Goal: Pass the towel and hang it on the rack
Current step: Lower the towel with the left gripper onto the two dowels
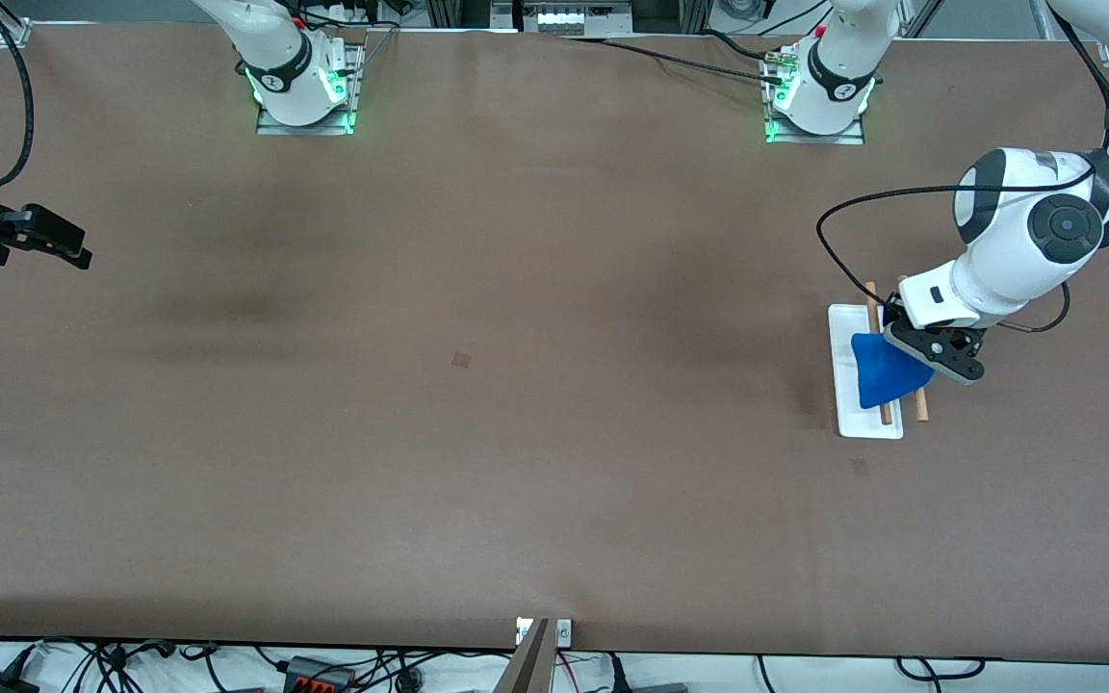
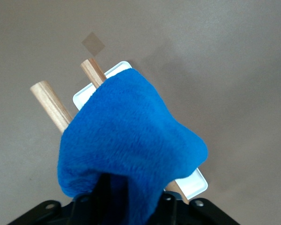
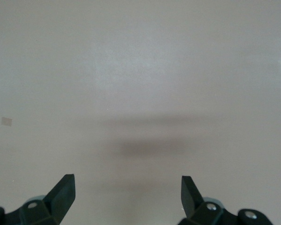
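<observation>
- Rack (image 1: 848, 385): toward the left arm's end of the surface (image 1: 516, 433), mid-height in the front view. Long axis up and down that frame. Two wooden rods parallel over the white base, ends pointing to the top and bottom of the front view.
- Towel (image 1: 887, 371): blue, draped across both rods, bunched, covering their middle stretch; rod ends bare.
- Left gripper (image 1: 935, 351): just over the rack, touching the towel's upper edge. Open or closed: cannot tell; cloth wraps the tips in the left wrist view.
- Right gripper (image 1: 64, 245): waiting at the right arm's end, over bare surface, jaws spread wide, empty.
- Nothing between rack and left gripper but the towel.
</observation>
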Tool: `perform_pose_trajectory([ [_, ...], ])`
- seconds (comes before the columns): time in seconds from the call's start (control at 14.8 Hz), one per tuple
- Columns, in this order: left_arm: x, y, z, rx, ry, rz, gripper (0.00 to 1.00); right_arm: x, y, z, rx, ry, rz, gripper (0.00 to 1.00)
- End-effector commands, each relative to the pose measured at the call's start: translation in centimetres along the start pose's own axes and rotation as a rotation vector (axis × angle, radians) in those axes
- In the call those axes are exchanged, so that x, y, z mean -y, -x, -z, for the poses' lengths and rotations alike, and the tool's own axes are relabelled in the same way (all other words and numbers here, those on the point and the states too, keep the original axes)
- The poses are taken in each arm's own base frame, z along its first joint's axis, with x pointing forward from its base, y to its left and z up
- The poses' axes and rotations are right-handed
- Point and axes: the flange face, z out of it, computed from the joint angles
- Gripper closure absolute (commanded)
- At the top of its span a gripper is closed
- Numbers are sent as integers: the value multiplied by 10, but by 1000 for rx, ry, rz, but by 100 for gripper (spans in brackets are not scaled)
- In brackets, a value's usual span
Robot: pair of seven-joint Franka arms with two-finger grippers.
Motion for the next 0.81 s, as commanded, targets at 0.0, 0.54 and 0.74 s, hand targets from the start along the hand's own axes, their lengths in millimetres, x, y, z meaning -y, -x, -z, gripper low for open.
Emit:
perform_pose_trajectory([
  [0.0,11,-7,5,-10,-18,-1,51,-4,3,2,10,0,-14,0],
  [0.54,26,-6,20,34,-4,-74,61,-6,2,2,4,0,-19,0],
  [0.74,29,-4,22,38,-2,-55,44,-7,3,3,7,0,-20,0],
])
